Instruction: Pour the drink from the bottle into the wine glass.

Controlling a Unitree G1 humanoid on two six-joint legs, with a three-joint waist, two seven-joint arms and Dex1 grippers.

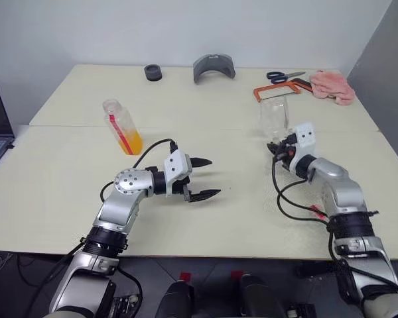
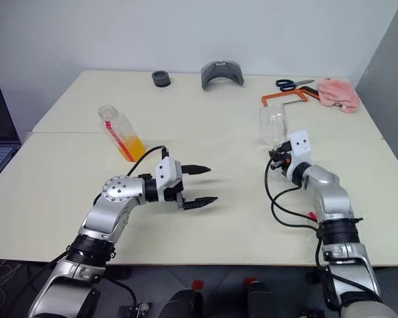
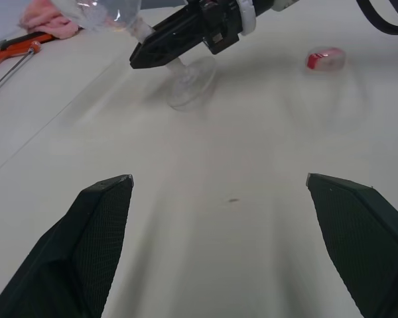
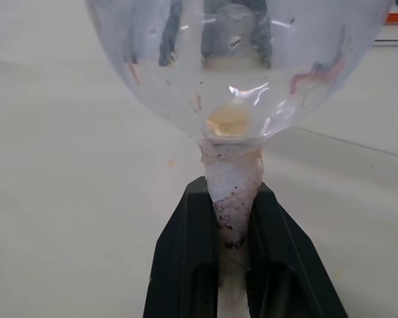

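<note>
The pour has not begun, as far as I can judge; the bottle (image 1: 123, 127) stands on the desk (image 1: 66, 192) toward its left side, near the seam between the two tabletops, leaning a little, with no cap on its mouth and the drink (image 1: 131, 142) filling only its lower part; a small pinkish-red cap (image 3: 326, 58) lies on the desk by itself, so the opening step looks done; the wine glass (image 1: 274, 117) is held over the right half of the desk, well apart from the bottle, and its bowl looks empty apart from a faint orange trace at the bottom, seen in the right wrist view; what is left, I would say, is picking the bottle up, bringing the two together, and tipping the drink in

The right gripper (image 4: 234, 218) is clamped on the stem of the glass just under the bowl, black fingers (image 4: 186, 252) pressed to either side, the foot lifted off the desk; that arm reaches forward from the near edge, forearm low, wrist angled inward toward the glass

The left gripper (image 1: 202, 178) hovers over the middle of the desk with its two fingers spread wide and nothing between them; it points across toward the right side, roughly level, elbow bent back toward the near left corner; the bottle sits behind and left of it, untouched
</note>
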